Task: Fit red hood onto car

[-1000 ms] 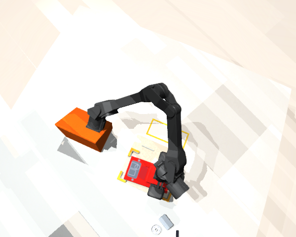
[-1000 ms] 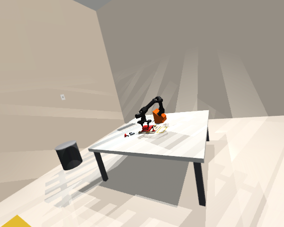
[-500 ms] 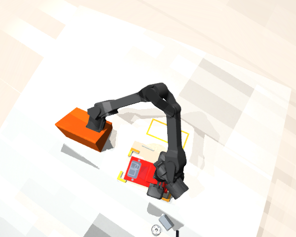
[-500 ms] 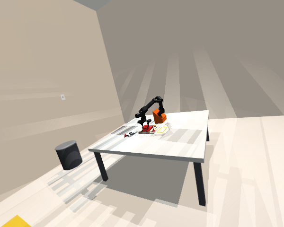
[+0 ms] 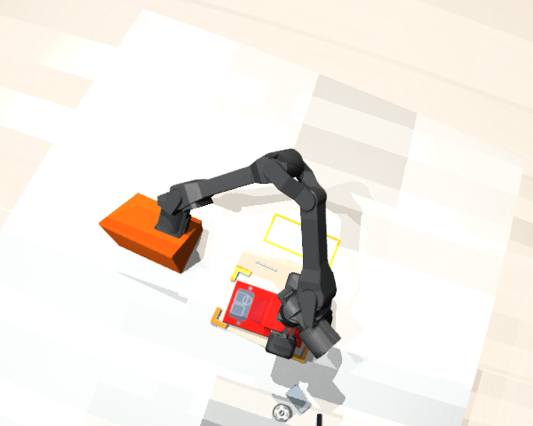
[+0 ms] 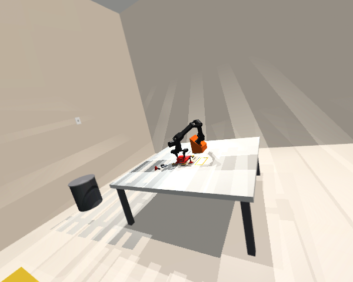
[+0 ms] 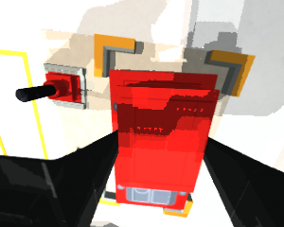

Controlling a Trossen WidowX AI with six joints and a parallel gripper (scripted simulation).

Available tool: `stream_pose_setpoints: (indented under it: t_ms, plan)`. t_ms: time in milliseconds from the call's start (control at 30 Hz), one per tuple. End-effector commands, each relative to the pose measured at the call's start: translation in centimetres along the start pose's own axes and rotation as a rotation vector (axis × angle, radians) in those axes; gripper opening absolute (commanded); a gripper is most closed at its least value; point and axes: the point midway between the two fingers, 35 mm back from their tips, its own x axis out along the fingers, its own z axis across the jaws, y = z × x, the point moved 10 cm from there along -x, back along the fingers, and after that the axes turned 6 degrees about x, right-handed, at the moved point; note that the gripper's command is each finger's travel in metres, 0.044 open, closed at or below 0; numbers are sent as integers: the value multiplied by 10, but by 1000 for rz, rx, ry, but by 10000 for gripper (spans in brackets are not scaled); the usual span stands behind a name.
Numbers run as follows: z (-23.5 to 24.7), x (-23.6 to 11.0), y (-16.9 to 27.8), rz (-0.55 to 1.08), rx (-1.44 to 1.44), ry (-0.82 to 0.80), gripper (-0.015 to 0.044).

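Observation:
The red hood (image 5: 272, 313) (image 7: 166, 163) is over the rear part of the red chassis (image 5: 258, 326) (image 7: 163, 78), roughly in line with it. My gripper (image 5: 285, 320) (image 6: 180, 155) (image 7: 159, 136) is shut on the hood, with one black finger at each long side. The chassis sits between the orange and yellow corner brackets of the jig (image 5: 218, 319) (image 7: 100, 56). Its grey seat panel (image 5: 242, 304) (image 7: 151, 195) shows beyond the hood. The engine block, the pegs and the corner holes are hidden, and I cannot tell whether the hood touches the deck.
Beside the chassis stands a red-based lever with a black handle (image 7: 35, 92). A yellow outline (image 5: 269, 226) (image 7: 33, 95) is marked nearby. A wheel (image 5: 282, 413), a grey block (image 5: 298, 398) and a dark bar (image 5: 319, 419) lie past the jig. The arm stands on an orange block (image 5: 142, 229) (image 6: 197, 148).

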Motion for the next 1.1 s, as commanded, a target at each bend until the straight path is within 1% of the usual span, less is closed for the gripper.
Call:
stream_pose_setpoints:
  t_ms: [0,333,1067]
  plan:
    - [0,2,1,1,7,0,0]
    - [0,5,1,1,8,0,0]
    - [0,-3,1,0,6,1,0]
